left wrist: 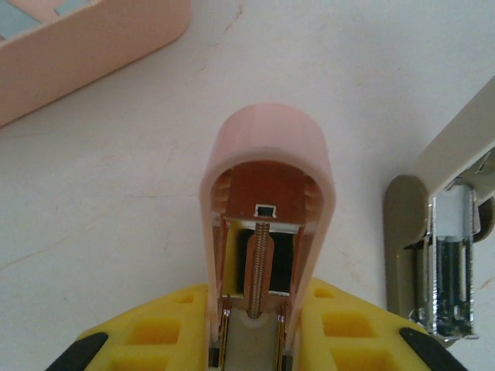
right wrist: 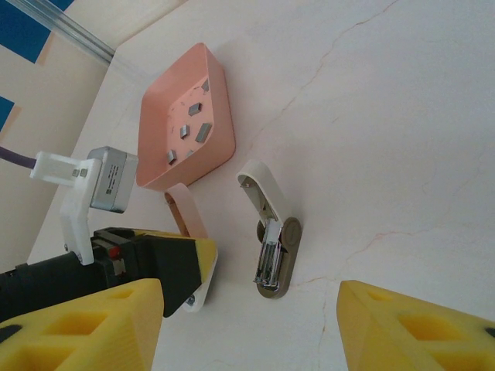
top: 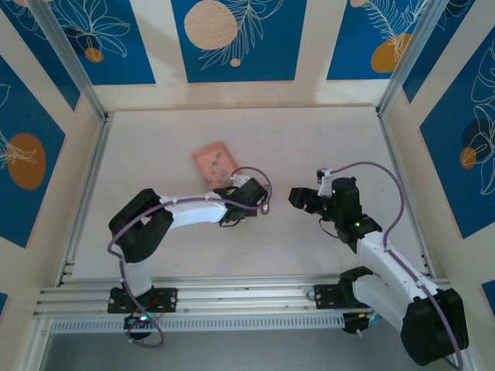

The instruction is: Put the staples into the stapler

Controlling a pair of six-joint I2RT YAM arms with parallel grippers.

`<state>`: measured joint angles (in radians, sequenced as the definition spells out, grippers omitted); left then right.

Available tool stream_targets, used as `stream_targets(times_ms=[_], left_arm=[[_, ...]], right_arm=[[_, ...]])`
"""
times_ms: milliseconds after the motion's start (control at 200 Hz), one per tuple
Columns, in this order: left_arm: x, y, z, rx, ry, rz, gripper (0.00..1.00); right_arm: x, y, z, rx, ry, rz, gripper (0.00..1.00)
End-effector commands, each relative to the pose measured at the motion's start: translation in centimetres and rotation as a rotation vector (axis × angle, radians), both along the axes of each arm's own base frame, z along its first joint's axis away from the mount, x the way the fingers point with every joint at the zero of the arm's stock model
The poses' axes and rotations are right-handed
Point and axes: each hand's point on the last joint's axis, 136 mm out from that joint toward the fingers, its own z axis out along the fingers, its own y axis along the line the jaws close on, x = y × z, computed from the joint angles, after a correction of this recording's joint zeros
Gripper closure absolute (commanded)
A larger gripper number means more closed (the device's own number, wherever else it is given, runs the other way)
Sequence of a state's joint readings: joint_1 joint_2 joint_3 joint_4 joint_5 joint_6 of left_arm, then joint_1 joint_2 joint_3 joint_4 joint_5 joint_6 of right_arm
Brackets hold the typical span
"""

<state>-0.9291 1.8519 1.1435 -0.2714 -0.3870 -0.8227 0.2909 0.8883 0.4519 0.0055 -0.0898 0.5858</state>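
My left gripper (left wrist: 255,344) is shut on a pink stapler (left wrist: 267,166), whose open top shows the spring and the empty channel. A second, beige stapler (right wrist: 271,239) lies flipped open on the table just right of it, its metal magazine exposed. The staples (right wrist: 187,128), several tiny grey bars, lie loose in the salmon-pink tray (right wrist: 221,116) beyond the left gripper (top: 249,201). My right gripper (right wrist: 247,340) hangs open above the table, facing the beige stapler, with nothing between its yellow fingers (right wrist: 77,325).
The pink tray (top: 213,162) sits behind the left gripper, near the table's middle. My right gripper (top: 297,197) hovers a short way right of the left one. Aluminium rails and patterned walls enclose the white table (top: 325,147) on three sides.
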Motion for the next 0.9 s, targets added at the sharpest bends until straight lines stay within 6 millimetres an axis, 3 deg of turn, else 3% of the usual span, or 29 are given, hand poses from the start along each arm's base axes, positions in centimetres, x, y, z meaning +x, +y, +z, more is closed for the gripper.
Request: stream_targets(times_ms=[0,210,465,895], left_arm=[[1.4,-0.7,1.3,0.01,-0.038,-0.012,0.83],[0.2,-2.4,2.4,-0.049,0.034,-0.014,0.87],[-1.0,-5.6,4.7,-0.101,0.025,-0.056,0.89],[-0.5,-10.1,5.8,-0.066,-0.012,-0.106,0.92]], right_arm=[[-0.1,-0.1,0.5,-0.003,-0.005,0.005,0.39],[-0.1,-0.6,1.0,0.029,0.032,-0.008,0.39],[0.2,-2.6,1.2,0.062,0.084,-0.058,0.39],[0.1,-6.9,-0.6,0.176,0.216,-0.145,0.38]])
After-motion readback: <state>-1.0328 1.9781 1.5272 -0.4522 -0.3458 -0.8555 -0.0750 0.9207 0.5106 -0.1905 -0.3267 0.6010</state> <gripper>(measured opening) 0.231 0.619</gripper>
